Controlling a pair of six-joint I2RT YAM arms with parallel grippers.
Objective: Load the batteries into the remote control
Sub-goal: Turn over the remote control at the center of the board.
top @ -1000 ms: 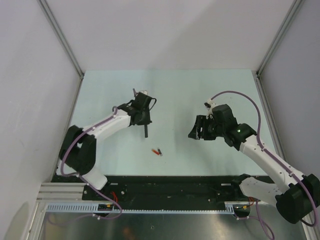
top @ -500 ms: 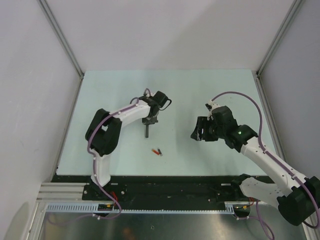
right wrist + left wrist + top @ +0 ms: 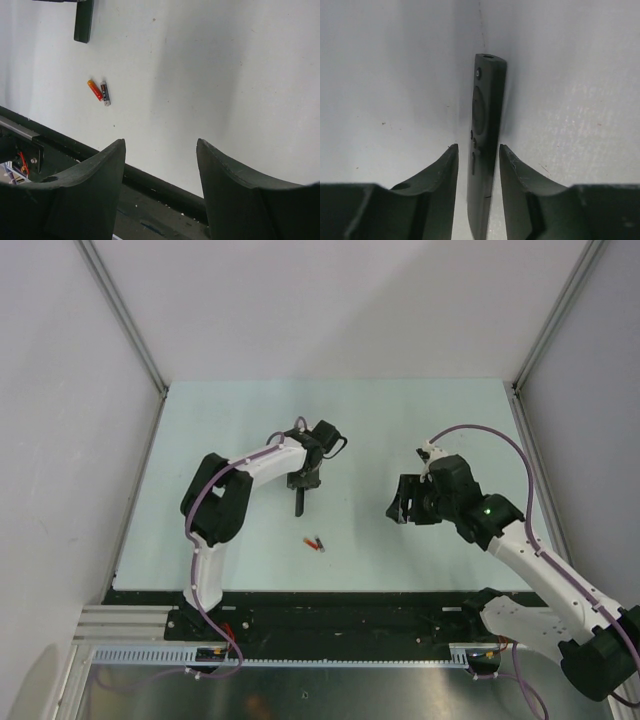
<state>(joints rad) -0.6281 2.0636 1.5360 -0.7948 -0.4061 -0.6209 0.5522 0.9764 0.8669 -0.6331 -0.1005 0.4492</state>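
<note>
Seen from overhead, two white robot arms reach over a pale, flat table (image 3: 400, 420). The left arm stretches toward the middle, and its left end effector (image 3: 302, 483) is lowered over one end of a slim black rectangular plastic remote control (image 3: 299, 504), which lies on the table near the centre.

In the left wrist view, the left end effector (image 3: 478, 150) straddles the remote control (image 3: 485, 100). Its two dark fingers (image 3: 445, 170) sit on either side with a thin strip of table showing between each finger and the remote's edges, so they are spread, not clamped. The button face shows and no battery recess is visible. The straddling pose suggests the remote being released after it was lowered to the table.

The two small cylindrical batteries (image 3: 315, 542) lie close together on the table, nearer the arm bases than the remote and apart from it. One is red-orange (image 3: 93, 90) and the other darker (image 3: 105, 93).

The right end effector (image 3: 403, 502) hangs above the right half of the table, well away from everything. In its own wrist view, its fingers (image 3: 100, 170) are wide apart and hold nothing, and it is angled toward the batteries, likely ready to collect them. No battery is loaded yet.
</note>
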